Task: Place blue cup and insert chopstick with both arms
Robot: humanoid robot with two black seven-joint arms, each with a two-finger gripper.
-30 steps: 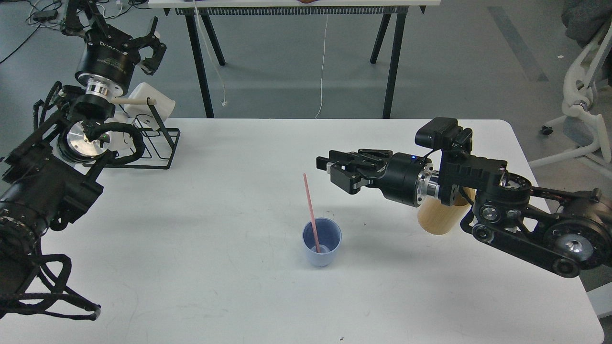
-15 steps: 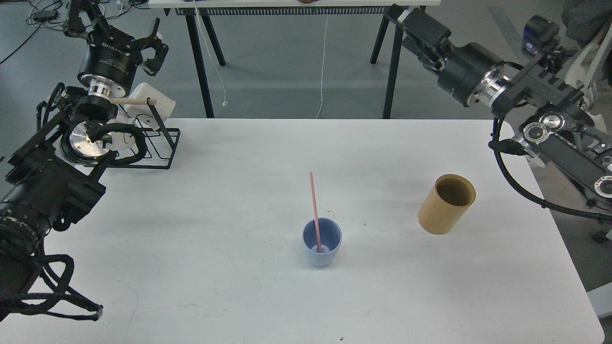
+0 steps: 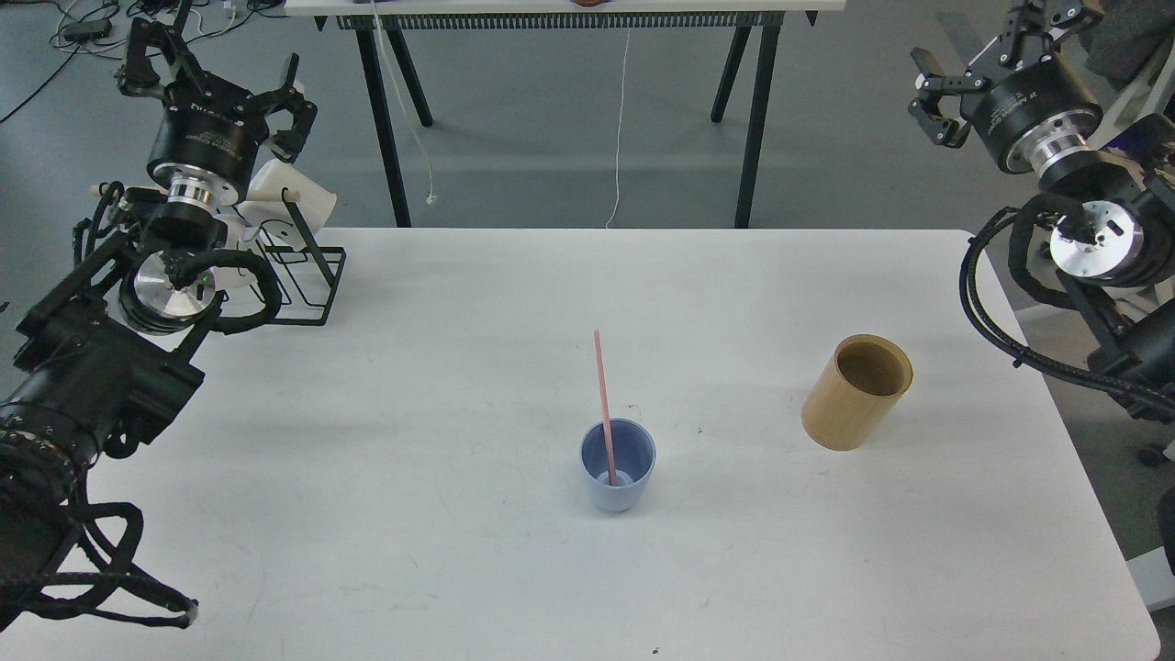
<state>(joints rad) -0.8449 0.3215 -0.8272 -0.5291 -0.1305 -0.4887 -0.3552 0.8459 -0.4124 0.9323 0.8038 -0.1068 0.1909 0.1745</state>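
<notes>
The blue cup [image 3: 618,476] stands upright on the white table [image 3: 459,514], near the front middle. A pink chopstick [image 3: 603,404] stands in it and leans up and slightly left. My left gripper [image 3: 216,78] is raised at the far left, above the table's back left corner; its fingers are spread and empty. My right gripper [image 3: 996,50] is raised at the far right, off the table; its fingers are spread and empty. Both are far from the cup.
A wooden cylindrical holder [image 3: 856,392] stands upright to the right of the cup. A black wire rack [image 3: 298,275] holding a white cup [image 3: 289,197] is at the back left corner. Another table's black legs [image 3: 757,119] stand behind.
My right arm has pulled back from above the table near the chopstick, up and to the far right. The wooden holder is uncovered. The left arm has barely shifted.
</notes>
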